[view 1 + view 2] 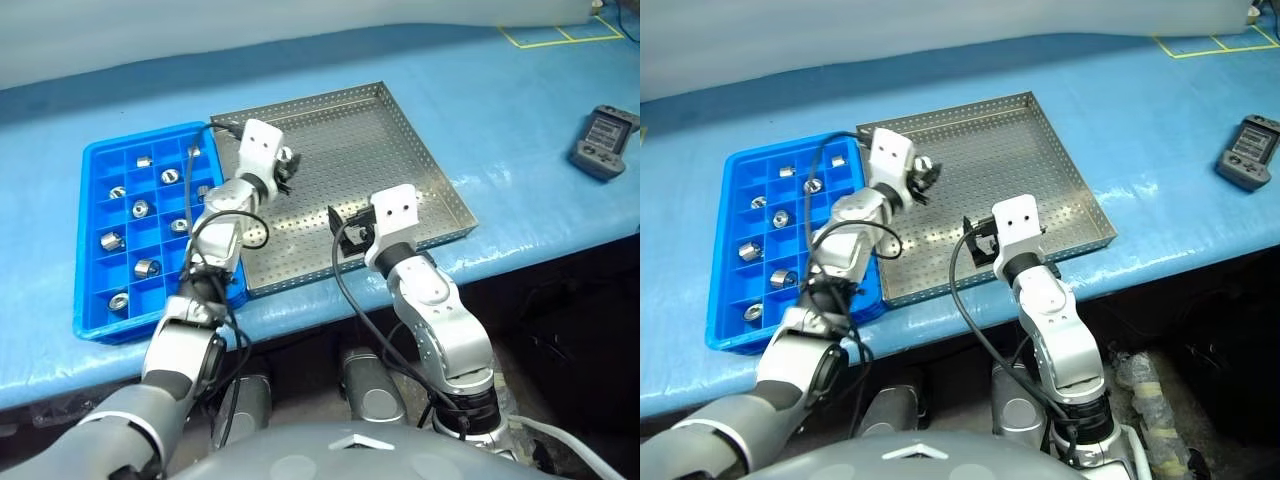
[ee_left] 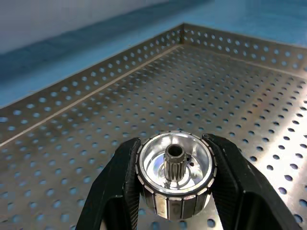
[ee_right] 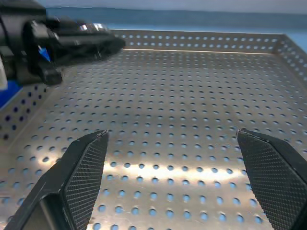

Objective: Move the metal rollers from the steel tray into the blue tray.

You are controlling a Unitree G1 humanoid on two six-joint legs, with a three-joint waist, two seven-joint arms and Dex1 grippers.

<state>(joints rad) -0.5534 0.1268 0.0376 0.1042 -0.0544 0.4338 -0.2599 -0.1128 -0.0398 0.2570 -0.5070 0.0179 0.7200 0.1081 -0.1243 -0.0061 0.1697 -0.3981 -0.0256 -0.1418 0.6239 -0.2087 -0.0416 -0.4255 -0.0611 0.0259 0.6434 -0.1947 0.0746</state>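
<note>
Left claw (image 2: 175,191) clenched on a metal roller (image 2: 175,175), held above the steel tray (image 1: 400,150) (no other roller visible on its floor). Right claw (image 3: 175,177) released, over that tray. Blue tray (image 1: 100,160) already holds several rollers; likely the last transfer.

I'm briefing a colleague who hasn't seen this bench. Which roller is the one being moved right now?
On the blue table sits the steel tray. Above its left part, near the blue tray, the left gripper is shut on one metal roller. Unlike the other rollers, which lie in the blue tray's compartments, it is clamped between black fingers.
</note>
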